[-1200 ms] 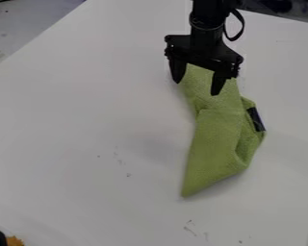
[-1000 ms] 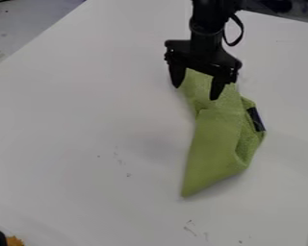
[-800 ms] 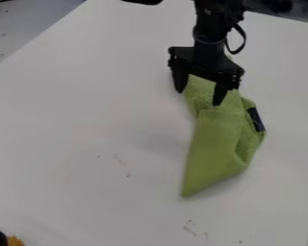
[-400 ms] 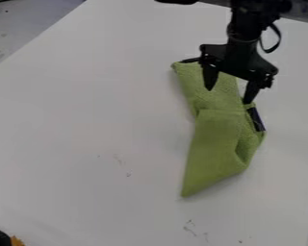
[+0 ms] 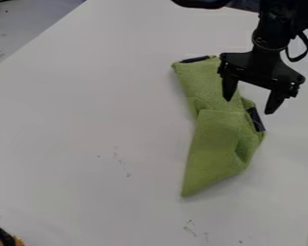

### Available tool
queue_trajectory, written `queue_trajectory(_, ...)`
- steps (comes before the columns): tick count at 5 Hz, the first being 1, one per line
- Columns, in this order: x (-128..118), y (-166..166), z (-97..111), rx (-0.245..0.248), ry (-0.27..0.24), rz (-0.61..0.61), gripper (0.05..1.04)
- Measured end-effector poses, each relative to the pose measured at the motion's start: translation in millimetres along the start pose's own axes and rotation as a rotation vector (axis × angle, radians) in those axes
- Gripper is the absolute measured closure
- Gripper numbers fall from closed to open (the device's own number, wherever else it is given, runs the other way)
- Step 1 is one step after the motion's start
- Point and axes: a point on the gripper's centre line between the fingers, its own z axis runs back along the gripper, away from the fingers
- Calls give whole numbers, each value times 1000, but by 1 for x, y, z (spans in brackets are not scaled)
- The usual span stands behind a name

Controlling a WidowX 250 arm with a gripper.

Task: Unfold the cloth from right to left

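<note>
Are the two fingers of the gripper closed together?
No, the gripper stands open, one finger over the green cloth, the other beyond its right edge.

We can read no text, labels, brands, numbers or signs here.
</note>
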Motion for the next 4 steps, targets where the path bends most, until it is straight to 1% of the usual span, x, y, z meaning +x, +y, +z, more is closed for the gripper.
queue_trajectory(1,-11,-4,-9,-36,17,27,84)
queue_trajectory(2,-8,-7,-12,-53,3,30,84)
queue_trajectory(3,-11,-2,-30,-52,37,36,83)
queue_trajectory(4,-14,4,-36,-24,19,62,84)
